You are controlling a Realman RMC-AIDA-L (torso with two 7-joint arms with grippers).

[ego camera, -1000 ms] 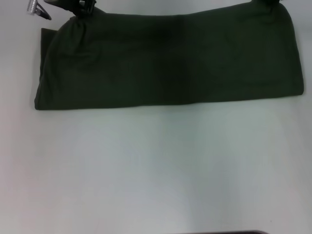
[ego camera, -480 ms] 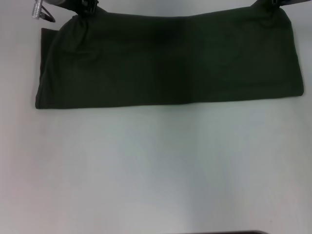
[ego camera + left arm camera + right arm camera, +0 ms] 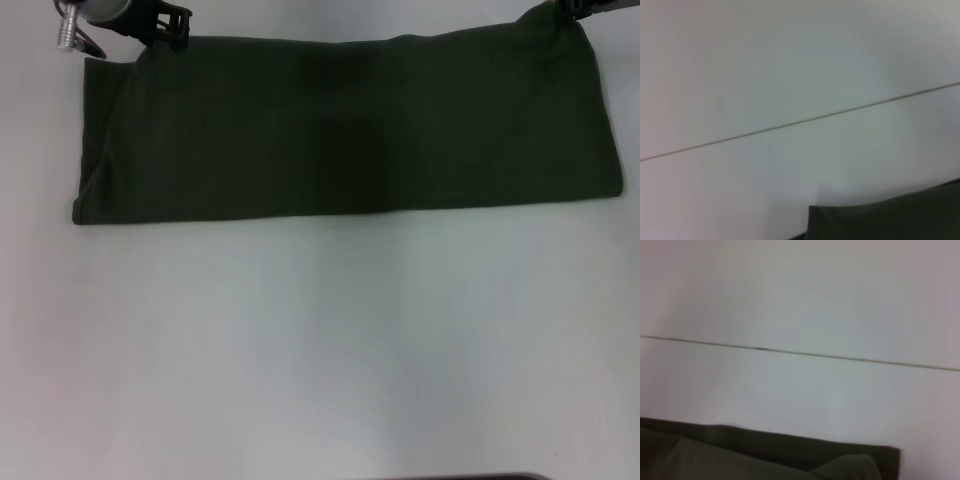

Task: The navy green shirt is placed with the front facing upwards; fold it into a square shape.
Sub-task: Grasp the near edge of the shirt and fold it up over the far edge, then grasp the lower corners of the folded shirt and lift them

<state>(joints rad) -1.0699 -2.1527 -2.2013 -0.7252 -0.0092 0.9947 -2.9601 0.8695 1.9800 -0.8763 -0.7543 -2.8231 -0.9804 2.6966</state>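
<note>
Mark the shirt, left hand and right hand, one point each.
navy green shirt (image 3: 350,130), head view, middle of the folded cloth.
left hand (image 3: 165,25), head view, black fingertips at the shirt's far-left corner.
right hand (image 3: 575,8), head view, dark part at the far-right corner.

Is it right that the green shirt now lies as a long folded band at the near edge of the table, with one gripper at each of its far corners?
Not quite. The head view shows the navy green shirt as a long folded band at the far side of the table, not the near edge. The left gripper and the right gripper are at its far corners, as you say.
</note>
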